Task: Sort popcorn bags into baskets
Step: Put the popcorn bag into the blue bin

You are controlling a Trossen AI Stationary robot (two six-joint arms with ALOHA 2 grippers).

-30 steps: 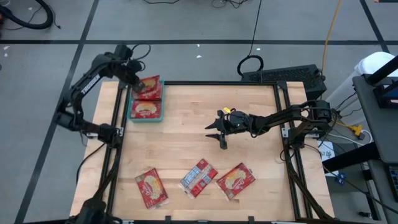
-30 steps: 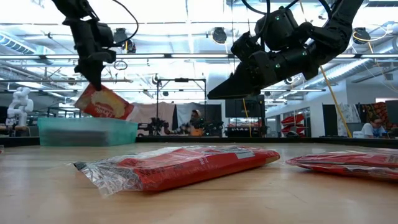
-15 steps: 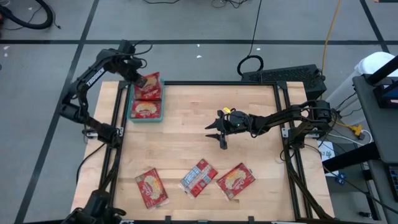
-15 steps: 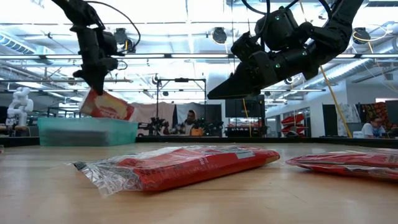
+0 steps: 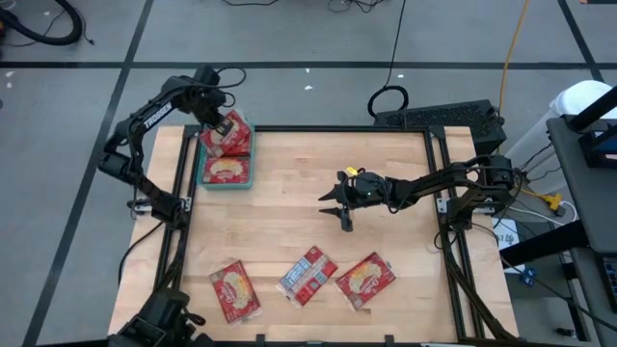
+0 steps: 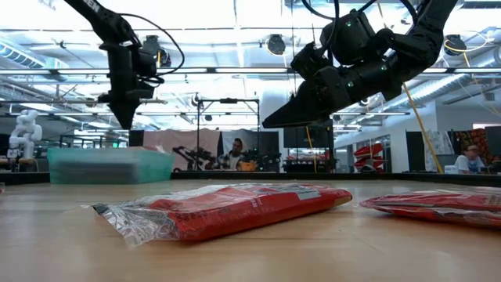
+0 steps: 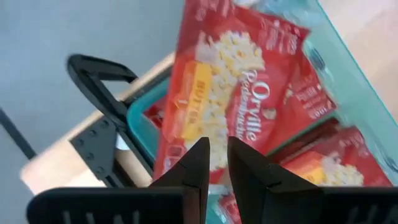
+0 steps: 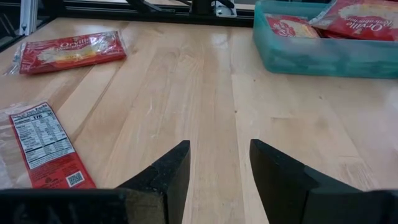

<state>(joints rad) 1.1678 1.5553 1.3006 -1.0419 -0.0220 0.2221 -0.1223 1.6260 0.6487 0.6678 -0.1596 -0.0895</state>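
Left end effector (image 5: 220,122) upper left, slightly parted, gripping nothing, just above popcorn bag (image 5: 231,138) lying in teal basket (image 5: 201,172); right end effector (image 5: 336,208) mid-frame, open, empty.

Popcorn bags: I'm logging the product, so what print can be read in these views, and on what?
"Orville", with blurred script beneath: top popcorn bag in the teal tray.
"BUTTER": yellow panel, same bag.
"Orville": bag lying flat on the table.
"Nutrition Facts", "170": back-up bag; smaller print unreadable.
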